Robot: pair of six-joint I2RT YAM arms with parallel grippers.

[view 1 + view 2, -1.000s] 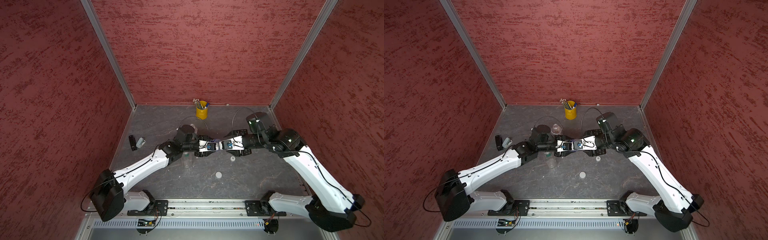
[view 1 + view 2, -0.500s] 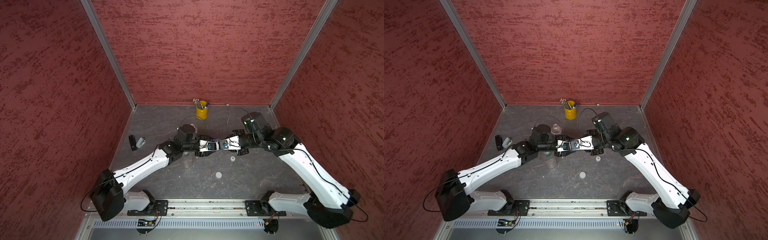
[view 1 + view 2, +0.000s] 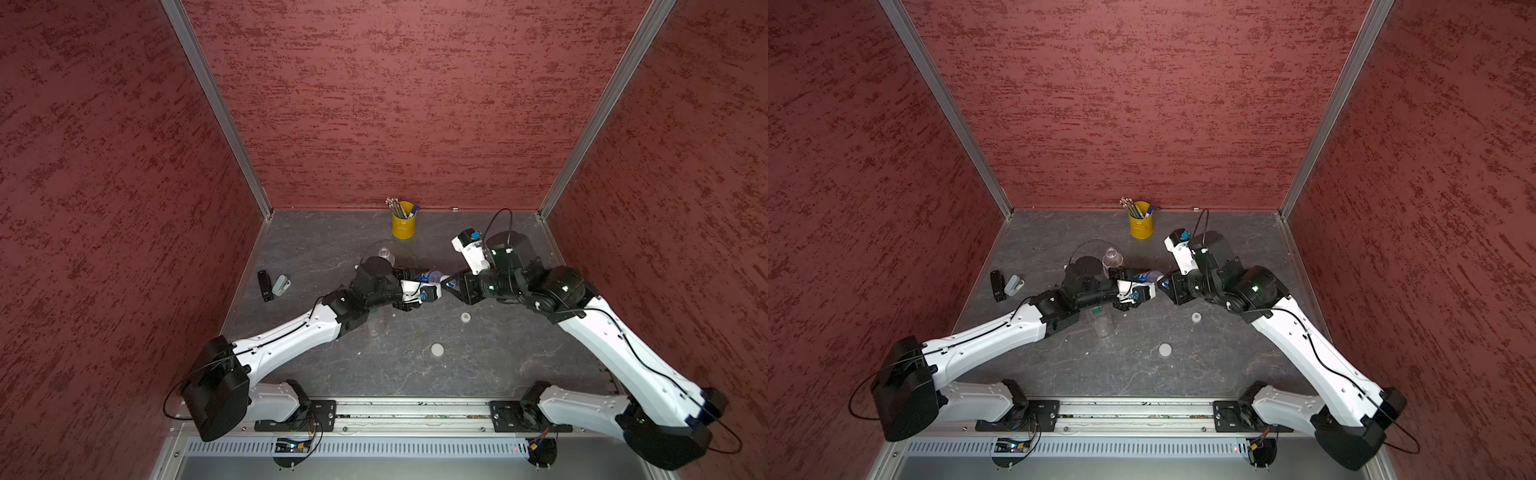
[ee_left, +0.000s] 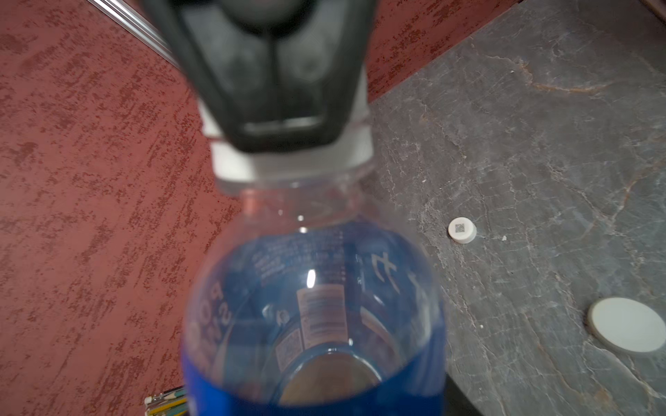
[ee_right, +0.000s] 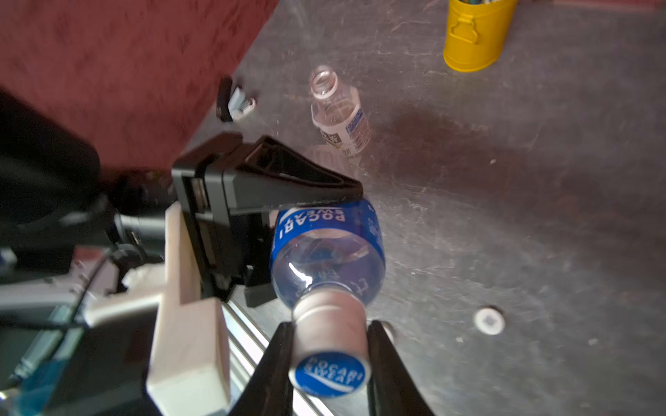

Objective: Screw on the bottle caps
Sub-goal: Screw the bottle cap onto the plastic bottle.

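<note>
My left gripper [image 3: 417,286] is shut on the blue-labelled bottle [image 3: 428,275] and holds it lying level above the table. One black finger [image 5: 288,183] presses on its label. In the left wrist view the bottle [image 4: 313,306] hides my own jaws. My right gripper [image 5: 329,335] is shut on the blue-and-white cap [image 5: 329,360], which sits on that bottle's neck. The small white cap with a dark square mark [image 3: 465,317] and the wide white cap [image 3: 437,350] lie on the table. The white-labelled bottle [image 5: 340,115] stands uncapped behind, and the clear bottle with a green neck band [image 3: 1100,320] stands by my left forearm.
A yellow pencil cup [image 3: 403,224] stands at the back wall. A black object [image 3: 264,285] and a grey one [image 3: 281,285] lie near the left wall. Red walls close in three sides of the grey table [image 3: 498,365].
My right wrist has rolled with its jaws round the cap, swinging its white camera mount up toward the back wall. The left arm and the bottle have shifted and turned a little.
</note>
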